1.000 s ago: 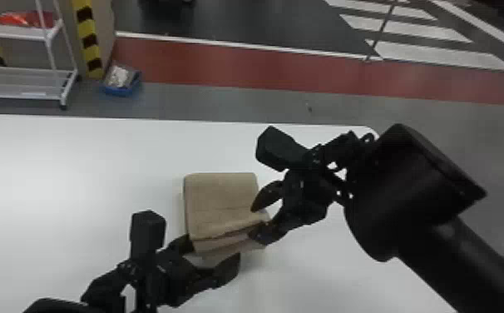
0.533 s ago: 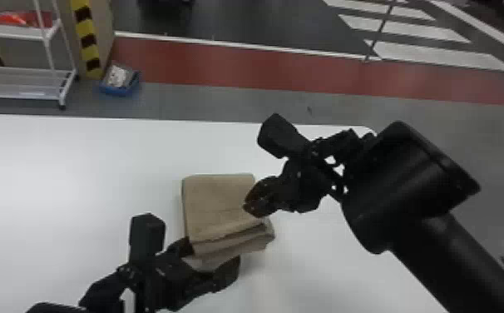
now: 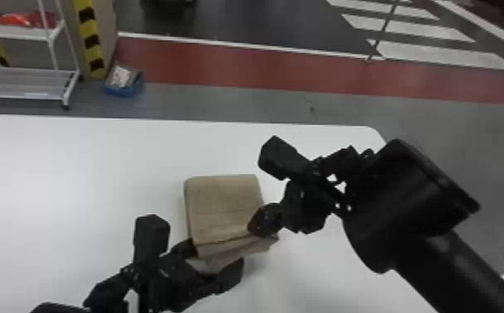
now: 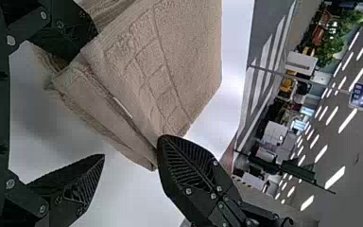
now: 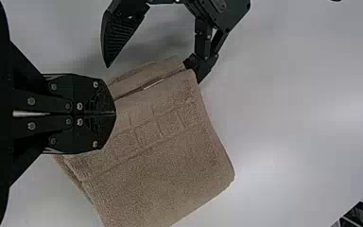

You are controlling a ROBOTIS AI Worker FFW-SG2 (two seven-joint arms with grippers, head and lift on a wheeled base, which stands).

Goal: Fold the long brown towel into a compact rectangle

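The brown towel (image 3: 224, 204) lies folded in a squarish stack on the white table, its layers fanned along the near edge. My left gripper (image 3: 210, 261) stands open at the near left corner, one finger against the towel there, the other in front of the loose layers. My right gripper (image 3: 256, 229) is shut at the right edge, its tips over the top layer. In the left wrist view, the towel (image 4: 184, 52) has layers between my left gripper's (image 4: 98, 97) parted fingers. In the right wrist view, my right gripper's (image 5: 115, 114) closed tips overlap the towel (image 5: 165, 156).
The white table (image 3: 76, 166) extends left and beyond the towel. Past its far edge stand a white shelf cart (image 3: 26, 83) and a blue bin (image 3: 123, 83) on the floor. My right forearm crosses the table's right side.
My right gripper's fingers were apart around the towel's right near corner; they shut and rose slightly, then came down a little toward the edge. The left gripper has barely moved.
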